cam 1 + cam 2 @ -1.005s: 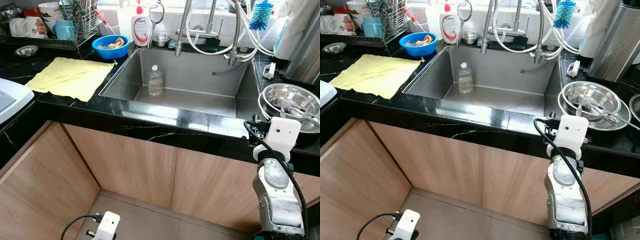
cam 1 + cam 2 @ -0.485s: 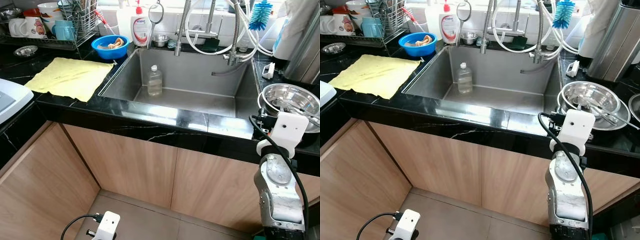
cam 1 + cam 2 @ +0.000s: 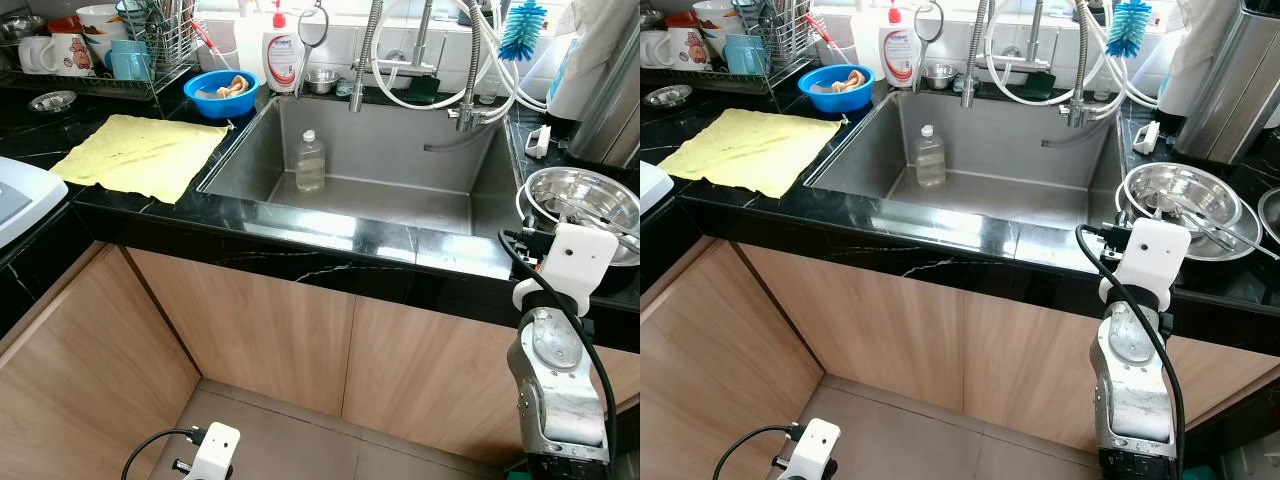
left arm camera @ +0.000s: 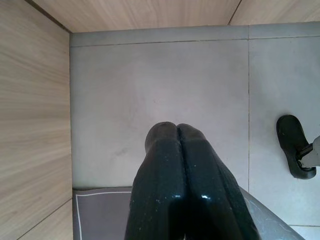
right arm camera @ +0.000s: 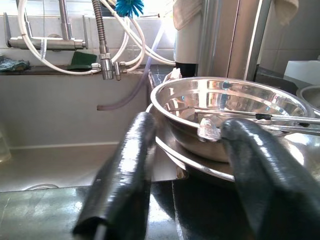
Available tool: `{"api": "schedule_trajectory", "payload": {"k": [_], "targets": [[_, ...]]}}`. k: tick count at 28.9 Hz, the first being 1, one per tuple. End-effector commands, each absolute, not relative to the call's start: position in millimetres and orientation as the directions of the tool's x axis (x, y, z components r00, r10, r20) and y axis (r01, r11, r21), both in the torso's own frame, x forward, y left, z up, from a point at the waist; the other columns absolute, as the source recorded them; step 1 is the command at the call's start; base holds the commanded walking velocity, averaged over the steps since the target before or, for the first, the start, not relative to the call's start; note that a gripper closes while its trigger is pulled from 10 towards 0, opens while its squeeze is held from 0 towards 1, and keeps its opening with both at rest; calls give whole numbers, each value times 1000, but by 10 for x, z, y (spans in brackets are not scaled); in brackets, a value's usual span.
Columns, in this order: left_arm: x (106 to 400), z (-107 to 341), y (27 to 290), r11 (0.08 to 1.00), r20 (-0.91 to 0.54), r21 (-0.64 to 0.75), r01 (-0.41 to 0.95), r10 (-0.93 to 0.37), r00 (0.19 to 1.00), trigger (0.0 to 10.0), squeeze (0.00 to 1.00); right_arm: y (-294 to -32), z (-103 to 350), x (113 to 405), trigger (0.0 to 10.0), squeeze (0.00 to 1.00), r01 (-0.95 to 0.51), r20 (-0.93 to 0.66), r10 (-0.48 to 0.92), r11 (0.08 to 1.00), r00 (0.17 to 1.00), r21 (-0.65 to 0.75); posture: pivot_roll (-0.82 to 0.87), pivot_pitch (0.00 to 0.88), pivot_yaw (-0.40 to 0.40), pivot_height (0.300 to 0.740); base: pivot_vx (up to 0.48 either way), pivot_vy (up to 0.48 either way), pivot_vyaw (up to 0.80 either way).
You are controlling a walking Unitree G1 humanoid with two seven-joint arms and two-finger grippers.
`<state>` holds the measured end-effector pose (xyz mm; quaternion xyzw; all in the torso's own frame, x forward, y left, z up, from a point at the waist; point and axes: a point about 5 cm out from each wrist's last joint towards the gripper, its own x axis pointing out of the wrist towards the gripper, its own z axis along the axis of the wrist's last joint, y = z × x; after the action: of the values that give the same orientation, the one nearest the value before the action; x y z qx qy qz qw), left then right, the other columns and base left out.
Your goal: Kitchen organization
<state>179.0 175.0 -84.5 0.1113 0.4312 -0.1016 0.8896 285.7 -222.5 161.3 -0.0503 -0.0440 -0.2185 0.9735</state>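
Black stone counter (image 3: 330, 240) round a steel sink (image 3: 380, 150). Right gripper (image 5: 192, 165), fingers spread and empty, faces the steel bowl (image 5: 235, 107) just ahead: light, rigid, slick, so pinch its near rim. Left gripper (image 4: 176, 150) hangs clenched, idle.

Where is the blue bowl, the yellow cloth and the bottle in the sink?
blue bowl (image 3: 220, 95), left eye view, on its front wall.
yellow cloth (image 3: 140, 155), left eye view, on the middle of the cloth.
bottle (image 3: 310, 165), left eye view, on its clear body.
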Motion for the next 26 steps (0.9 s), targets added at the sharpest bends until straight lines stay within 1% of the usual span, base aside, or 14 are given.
{"api": "schedule_trajectory", "payload": {"k": [1,26], "targets": [[1775,-852,1771,957,-795,109,269,-78,602,10000,0,-2204,1642,2867,0,0,426,118,-417,902,901,-66,-283,0,16,731,0,0,0],[1778,-849,1771,959,-791,108,262,-77,607,10000,0,-2201,1716,2890,0,0,423,150,-412,905,899,-51,-286,0,16,731,0,0,0]]}}
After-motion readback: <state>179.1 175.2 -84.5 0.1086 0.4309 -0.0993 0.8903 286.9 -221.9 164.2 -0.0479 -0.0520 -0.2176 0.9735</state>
